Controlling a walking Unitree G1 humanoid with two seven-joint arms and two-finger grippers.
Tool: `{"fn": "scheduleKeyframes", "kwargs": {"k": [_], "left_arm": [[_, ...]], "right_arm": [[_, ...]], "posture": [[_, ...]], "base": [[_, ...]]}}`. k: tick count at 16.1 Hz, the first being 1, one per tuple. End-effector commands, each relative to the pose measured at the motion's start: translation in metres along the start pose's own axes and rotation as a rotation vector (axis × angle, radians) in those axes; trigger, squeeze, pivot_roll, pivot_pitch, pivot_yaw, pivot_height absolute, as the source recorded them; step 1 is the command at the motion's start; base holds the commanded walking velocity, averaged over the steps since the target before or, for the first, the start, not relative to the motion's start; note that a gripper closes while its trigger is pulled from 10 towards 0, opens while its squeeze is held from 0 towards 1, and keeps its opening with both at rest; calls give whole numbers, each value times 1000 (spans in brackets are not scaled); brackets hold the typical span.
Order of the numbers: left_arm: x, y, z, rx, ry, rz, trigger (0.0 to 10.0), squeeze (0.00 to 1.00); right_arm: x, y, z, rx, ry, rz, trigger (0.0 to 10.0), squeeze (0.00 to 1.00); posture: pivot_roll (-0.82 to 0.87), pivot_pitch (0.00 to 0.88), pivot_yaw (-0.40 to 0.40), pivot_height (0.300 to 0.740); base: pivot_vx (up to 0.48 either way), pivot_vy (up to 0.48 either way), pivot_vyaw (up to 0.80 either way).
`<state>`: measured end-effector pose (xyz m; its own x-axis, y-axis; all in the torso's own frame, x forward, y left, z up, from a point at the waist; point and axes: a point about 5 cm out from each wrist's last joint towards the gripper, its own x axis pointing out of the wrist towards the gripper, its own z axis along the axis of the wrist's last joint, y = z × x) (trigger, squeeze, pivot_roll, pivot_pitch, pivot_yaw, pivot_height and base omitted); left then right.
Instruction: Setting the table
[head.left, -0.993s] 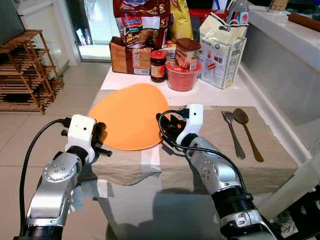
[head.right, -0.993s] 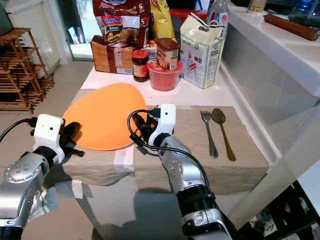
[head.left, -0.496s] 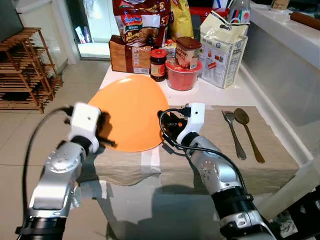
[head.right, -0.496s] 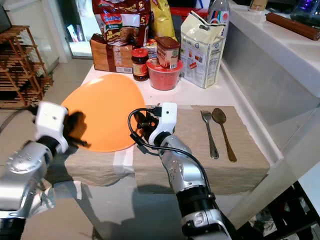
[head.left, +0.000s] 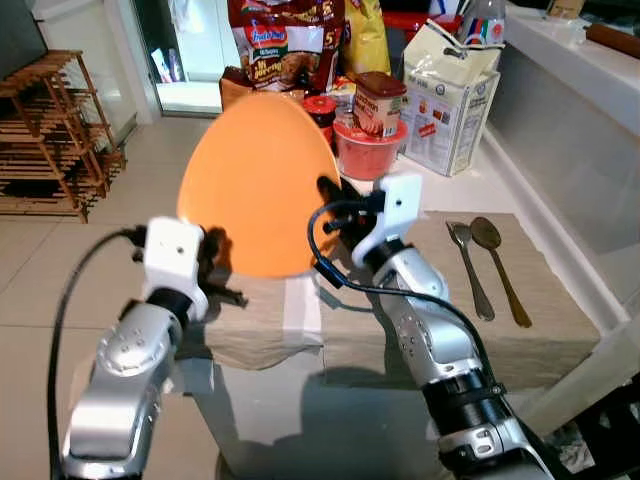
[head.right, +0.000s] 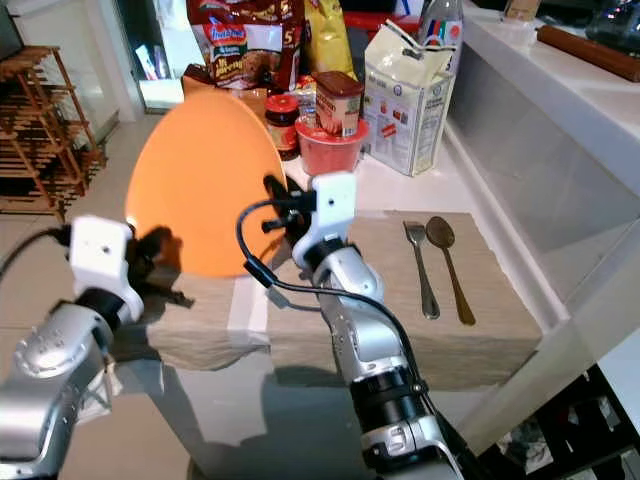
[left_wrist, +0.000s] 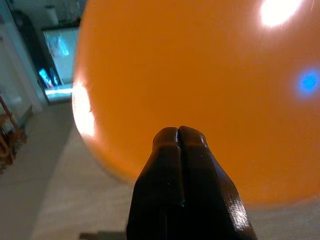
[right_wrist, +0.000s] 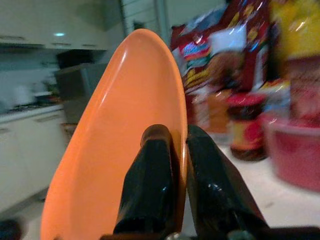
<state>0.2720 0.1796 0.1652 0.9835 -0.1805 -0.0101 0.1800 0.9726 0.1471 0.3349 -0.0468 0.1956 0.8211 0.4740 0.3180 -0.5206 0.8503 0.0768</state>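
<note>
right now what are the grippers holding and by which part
The right gripper pinches the orange plate by its rim, tilted up off the table. The left gripper is shut, holding nothing.

Home kitchen or dining corner. White counter (head.left: 262, 160) crowded with groceries: snack bags (head.left: 283, 38), flour sack (head.left: 448, 92), sauce jar (head.left: 319, 112), red tub (head.left: 362, 152). Fork (head.left: 467, 268) and spoon (head.left: 498, 266) lie on a beige cloth (head.left: 545, 305). Tiled floor (head.left: 60, 260), wooden rack (head.left: 55, 135), glass door (head.left: 182, 50) beyond.
</note>
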Motion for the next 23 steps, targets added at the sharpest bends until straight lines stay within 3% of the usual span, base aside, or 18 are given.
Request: {"fn": "scheduleKeyframes", "kwargs": {"k": [1,4,7,8,10,11,14,16,20,23], "left_arm": [[-3,-4,-4,5,13,6,10000,0],[-4,-2,-16,2,46,37,10000,0],[-4,-4,-21,-7,64,51,10000,0],[-3,-2,-18,-62,36,89,10000,0],[-6,4,-3,-94,-76,169,10000,0],[-6,5,-1,-108,-90,179,10000,0],[-11,7,12,-38,-173,242,10000,0],[-15,11,14,14,-215,267,10000,0],[-17,13,13,52,-204,257,10000,0],[-9,8,9,39,-149,224,10000,0]], "right_arm": [[1,-21,14,-123,-61,-110,0,0],[0,-41,30,-255,-134,-211,0,0],[2,-43,48,-345,-232,-231,0,0],[2,-40,57,-402,-292,-233,0,0],[-2,-35,67,-507,-379,-242,0,0],[-3,-34,68,-516,-391,-240,0,0],[-8,-27,80,-578,-482,-247,0,0],[-9,-28,80,-591,-488,-252,0,0],[-16,-33,73,-605,-458,-264,0,0],[-18,-36,65,-603,-418,-271,0,0]], "posture": [[78,0,-27,736],[72,0,-25,736],[69,0,-23,736],[67,0,-23,736],[66,0,-24,736],[65,0,-25,736],[64,0,-28,736],[65,0,-31,736],[63,0,-31,736],[59,0,-29,736]], "base": [[0,0,0],[0,0,0],[0,0,0],[0,0,0],[0,0,0],[0,0,0],[0,0,0],[0,0,0],[0,0,0],[0,0,0]]}}
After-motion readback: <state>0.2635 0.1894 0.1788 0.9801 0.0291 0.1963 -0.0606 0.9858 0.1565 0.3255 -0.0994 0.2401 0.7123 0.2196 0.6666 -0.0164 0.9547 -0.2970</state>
